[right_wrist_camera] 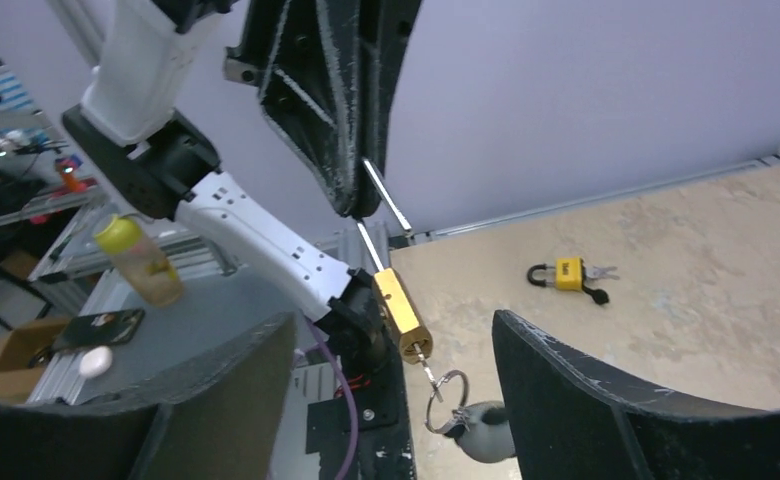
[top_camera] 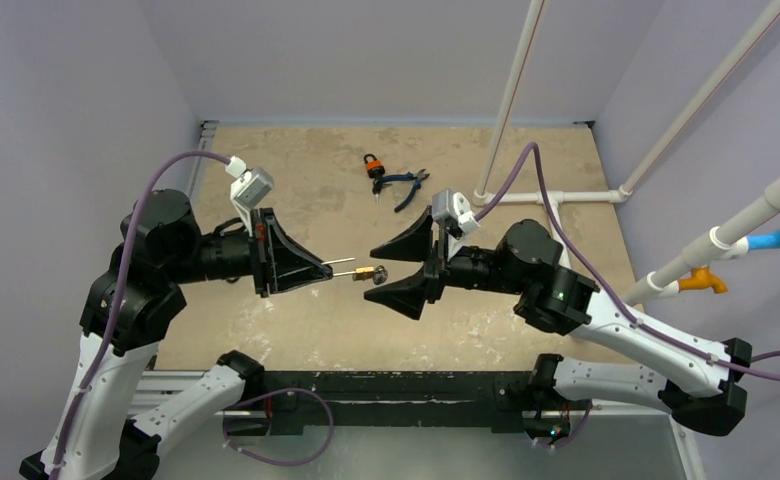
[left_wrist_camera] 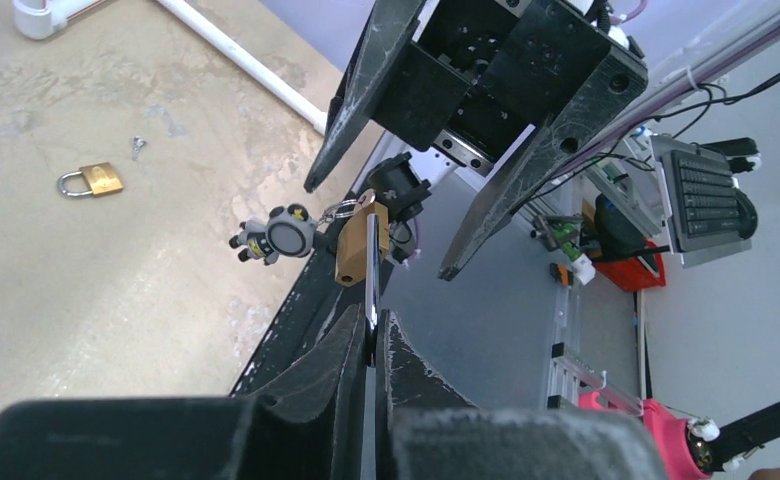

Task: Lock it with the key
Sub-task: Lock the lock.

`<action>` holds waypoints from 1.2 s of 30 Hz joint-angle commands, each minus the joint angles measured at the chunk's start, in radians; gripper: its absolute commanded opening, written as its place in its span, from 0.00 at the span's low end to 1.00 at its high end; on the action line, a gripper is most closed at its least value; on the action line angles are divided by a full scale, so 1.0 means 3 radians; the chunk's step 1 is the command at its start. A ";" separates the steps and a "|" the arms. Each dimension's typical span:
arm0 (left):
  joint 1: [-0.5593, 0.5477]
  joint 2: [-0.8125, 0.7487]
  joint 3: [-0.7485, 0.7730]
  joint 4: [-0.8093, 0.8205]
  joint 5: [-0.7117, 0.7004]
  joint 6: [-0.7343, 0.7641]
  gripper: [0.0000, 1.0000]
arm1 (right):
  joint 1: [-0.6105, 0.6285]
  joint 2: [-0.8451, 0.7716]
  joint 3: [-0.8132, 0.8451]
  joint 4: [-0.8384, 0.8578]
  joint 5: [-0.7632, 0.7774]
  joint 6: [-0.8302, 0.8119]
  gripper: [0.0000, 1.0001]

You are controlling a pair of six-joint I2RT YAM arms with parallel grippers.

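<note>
While clamped by its shackle [left_wrist_camera: 372, 300] in the closed left gripper [left_wrist_camera: 371, 340], held aloft above the table [top_camera: 296, 200]: brass padlock [left_wrist_camera: 359, 245], key [right_wrist_camera: 421, 355] in the keyway, ring [right_wrist_camera: 446, 388] and charm [left_wrist_camera: 278, 238] dangling. Right gripper [top_camera: 370, 269]: jaws wide, straddling the key end, touching nothing. Judged step: approach to the padlock body, grasp not yet made. Next: close squarely on the padlock body, not the ring or charm, then turn while keeping the shackle steady. Shackle's free leg seemingly out of the body; seating push probably needed.
</note>
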 commanded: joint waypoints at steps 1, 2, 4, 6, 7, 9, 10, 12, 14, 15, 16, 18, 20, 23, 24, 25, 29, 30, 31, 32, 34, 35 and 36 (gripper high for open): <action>0.0011 -0.0021 0.0104 0.0416 0.0245 -0.0231 0.00 | -0.0007 0.0033 0.0201 0.0147 -0.0434 -0.0100 0.66; 0.0010 -0.0026 0.0099 0.0457 0.0260 -0.0262 0.00 | -0.0008 0.0049 0.0209 0.0147 -0.0490 -0.0101 0.62; 0.0009 -0.0027 0.0098 0.0504 0.0273 -0.0304 0.00 | -0.0004 0.0075 0.0223 0.0146 -0.0529 -0.0101 0.55; 0.0009 -0.0026 0.0081 0.0550 0.0293 -0.0344 0.00 | -0.0007 0.0064 0.0219 0.0166 -0.0543 -0.0100 0.49; 0.0010 -0.0026 0.0074 0.0568 0.0305 -0.0359 0.00 | -0.0008 0.0059 0.0214 0.0180 -0.0547 -0.0098 0.47; 0.0009 -0.0014 0.0065 0.0572 0.0318 -0.0374 0.00 | -0.0008 0.0045 0.0205 0.0213 -0.0542 -0.0084 0.44; 0.0012 -0.0012 0.0055 0.0580 0.0321 -0.0380 0.00 | -0.0008 0.0037 0.0200 0.0232 -0.0532 -0.0070 0.42; 0.0009 -0.0009 0.0047 0.0590 0.0322 -0.0393 0.00 | -0.0008 0.0013 0.0189 0.0261 -0.0518 -0.0048 0.40; 0.0010 -0.0006 0.0046 0.0591 0.0331 -0.0392 0.00 | -0.0008 -0.0002 0.0189 0.0282 -0.0512 -0.0031 0.38; 0.0010 -0.0006 0.0042 0.0590 0.0333 -0.0396 0.00 | -0.0006 -0.0005 0.0184 0.0297 -0.0511 -0.0017 0.38; 0.0009 -0.0005 0.0037 0.0592 0.0332 -0.0394 0.00 | -0.0008 -0.0005 0.0183 0.0311 -0.0517 -0.0004 0.38; 0.0009 -0.0005 0.0027 0.0597 0.0332 -0.0405 0.00 | -0.0005 0.0000 0.0183 0.0357 -0.0549 0.0035 0.37; 0.0009 -0.0009 0.0004 0.0626 0.0341 -0.0422 0.00 | -0.0008 0.0013 0.0190 0.0379 -0.0572 0.0064 0.33; 0.0009 -0.0014 -0.0019 0.0642 0.0349 -0.0436 0.00 | -0.0008 0.0025 0.0193 0.0409 -0.0577 0.0100 0.25; 0.0009 -0.0019 -0.0027 0.0648 0.0358 -0.0439 0.00 | -0.0008 0.0032 0.0203 0.0404 -0.0566 0.0109 0.19; 0.0009 -0.0021 -0.0034 0.0655 0.0361 -0.0444 0.00 | -0.0004 0.0051 0.0221 0.0377 -0.0555 0.0114 0.14; 0.0009 -0.0024 0.0010 0.0550 0.0270 -0.0373 0.01 | -0.0007 0.0088 0.0255 0.0297 -0.0530 0.0135 0.00; 0.0009 -0.0027 0.0044 0.0472 0.0182 -0.0316 0.15 | -0.0008 0.0083 0.0252 0.0292 -0.0526 0.0150 0.00; 0.0009 -0.0042 0.0079 0.0411 0.0086 -0.0256 0.25 | -0.0005 0.0074 0.0245 0.0284 -0.0524 0.0167 0.00; 0.0009 -0.0060 0.0104 0.0376 0.0005 -0.0209 0.34 | -0.0005 0.0061 0.0239 0.0274 -0.0534 0.0175 0.00; 0.0009 -0.0086 0.0171 0.0288 -0.0202 -0.0114 0.45 | -0.0006 0.0047 0.0238 0.0240 -0.0564 0.0182 0.00; 0.0009 -0.0089 0.0197 0.0252 -0.0286 -0.0082 0.47 | -0.0008 0.0046 0.0243 0.0224 -0.0585 0.0185 0.00; 0.0009 -0.0085 0.0228 0.0226 -0.0342 -0.0047 0.47 | -0.0008 0.0046 0.0247 0.0206 -0.0600 0.0187 0.00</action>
